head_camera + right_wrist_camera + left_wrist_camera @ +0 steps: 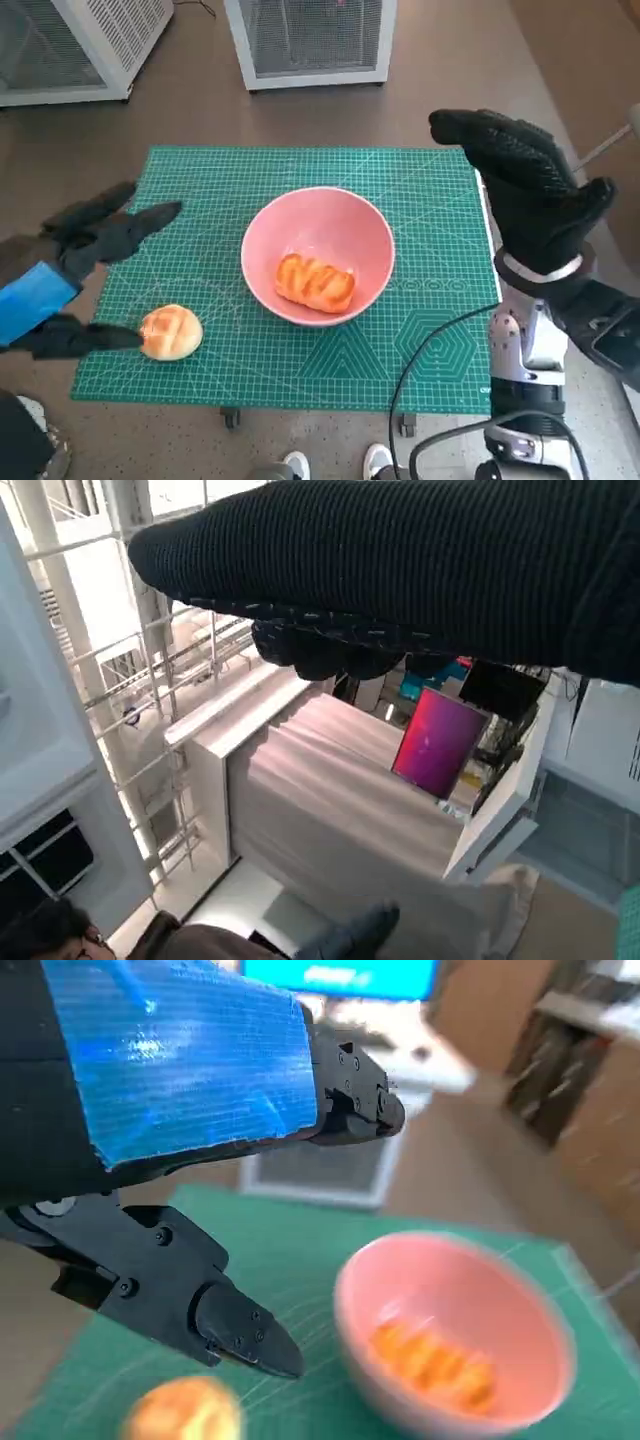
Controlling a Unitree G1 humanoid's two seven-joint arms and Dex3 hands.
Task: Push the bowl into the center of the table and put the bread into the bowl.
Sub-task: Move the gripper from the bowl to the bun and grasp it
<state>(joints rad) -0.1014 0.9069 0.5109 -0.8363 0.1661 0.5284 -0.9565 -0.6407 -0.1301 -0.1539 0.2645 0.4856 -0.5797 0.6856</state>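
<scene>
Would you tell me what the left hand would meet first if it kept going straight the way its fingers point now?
Probably the pink bowl. The left hand is open, its fingers aimed across the green mat toward the bowl's rim. The bun lies off that line, by the lower finger. The hand's height is unclear, so it may pass above the rim.

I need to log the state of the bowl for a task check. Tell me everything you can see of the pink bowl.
The pink bowl is round, smooth and matte, plastic or ceramic by its look. It stands upright on the green cutting mat, about at the mat's middle. Inside lies one glazed, ridged bread, against the near wall. Neither hand touches the bowl. A round bun lies apart from it, toward the left hand.
</scene>
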